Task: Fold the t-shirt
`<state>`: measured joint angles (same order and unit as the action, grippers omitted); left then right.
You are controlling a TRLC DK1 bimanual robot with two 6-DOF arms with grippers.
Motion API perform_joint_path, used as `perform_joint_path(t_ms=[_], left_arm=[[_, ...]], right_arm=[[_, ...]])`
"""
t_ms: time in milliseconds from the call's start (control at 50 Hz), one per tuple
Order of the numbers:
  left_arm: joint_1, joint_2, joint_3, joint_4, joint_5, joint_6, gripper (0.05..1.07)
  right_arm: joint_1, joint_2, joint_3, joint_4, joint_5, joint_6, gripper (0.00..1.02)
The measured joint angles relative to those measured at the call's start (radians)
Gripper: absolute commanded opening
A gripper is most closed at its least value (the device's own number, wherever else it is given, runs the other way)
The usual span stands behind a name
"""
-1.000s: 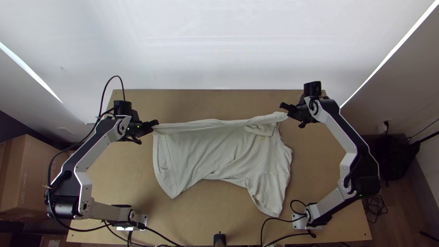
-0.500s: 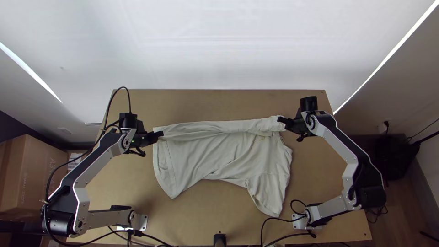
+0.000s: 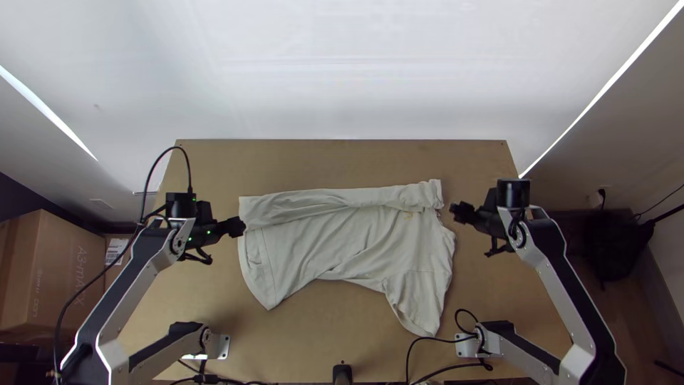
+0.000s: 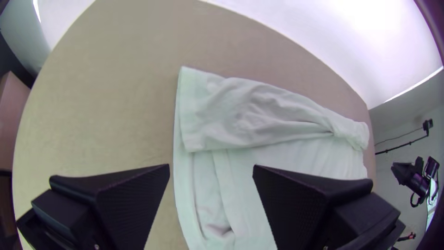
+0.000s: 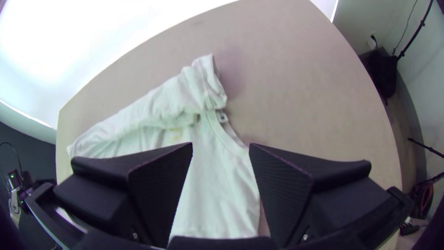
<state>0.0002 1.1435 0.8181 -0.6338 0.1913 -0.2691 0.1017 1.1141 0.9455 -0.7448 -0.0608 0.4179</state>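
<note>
Lying in the middle of the top view, the t-shirt (image 3: 335,249) is spread on the table (image 3: 320,164), its upper edge folded down in a long, slightly rumpled strip. A sleeve (image 3: 420,306) is pointed toward the lower right. The left gripper (image 3: 234,228) is held at the t-shirt's left end; its fingers (image 4: 134,199) are parted and nothing is grasped. The right gripper (image 3: 463,212) is held just beside the right end, likewise released, with its fingers (image 5: 286,185) set wide apart. Farther out, a cardboard box (image 3: 43,271) is seen at the left edge, and the top of the frame is taken up by a white wall (image 3: 342,71).
</note>
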Motion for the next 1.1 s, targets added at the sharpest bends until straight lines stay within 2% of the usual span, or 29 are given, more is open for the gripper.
perform_joint_path(t_ms=[140, 280, 340, 440, 540, 620, 700, 1000, 1020, 1100], left_arm=[[0.0, -0.093, 0.0, -0.058, 0.0, 0.024, 0.99], [0.0, -0.129, 0.0, -0.089, 0.0, 0.035, 0.99], [0.0, -0.13, 0.0, -0.095, 0.0, 0.035, 0.99], [0.0, -0.13, 0.0, -0.102, 0.0, 0.035, 0.99], [0.0, -0.13, 0.0, -0.102, 0.0, 0.035, 0.99], [0.0, -0.13, 0.001, -0.102, 0.0, 0.035, 0.99], [0.0, -0.129, 0.001, -0.102, 0.0, 0.035, 0.99], [0.0, -0.129, 0.013, -0.108, 0.0, 0.034, 0.99], [0.0, -0.129, 0.014, -0.11, 0.0, 0.035, 0.99], [0.0, -0.129, 0.014, -0.117, 0.0, 0.035, 0.99]], right_arm=[[0.0, -0.044, -0.046, -0.132, -0.003, -0.003, 0.57], [0.0, -0.072, -0.142, -0.204, -0.003, -0.005, 0.41], [0.0, -0.09, -0.174, -0.217, -0.004, -0.004, 0.4], [0.004, -0.115, -0.217, -0.24, -0.059, -0.007, 0.4], [0.028, -0.122, -0.244, -0.244, -0.071, -0.007, 0.4], [0.05, -0.123, -0.255, -0.244, -0.076, -0.007, 0.42], [0.062, -0.111, -0.257, -0.244, -0.079, -0.007, 0.61], [0.075, 0.041, -0.259, -0.244, -0.082, -0.007, 0.62], [0.075, 0.05, -0.259, -0.243, -0.082, -0.007, 0.61], [0.075, 0.076, -0.259, -0.243, -0.082, -0.007, 0.38]])
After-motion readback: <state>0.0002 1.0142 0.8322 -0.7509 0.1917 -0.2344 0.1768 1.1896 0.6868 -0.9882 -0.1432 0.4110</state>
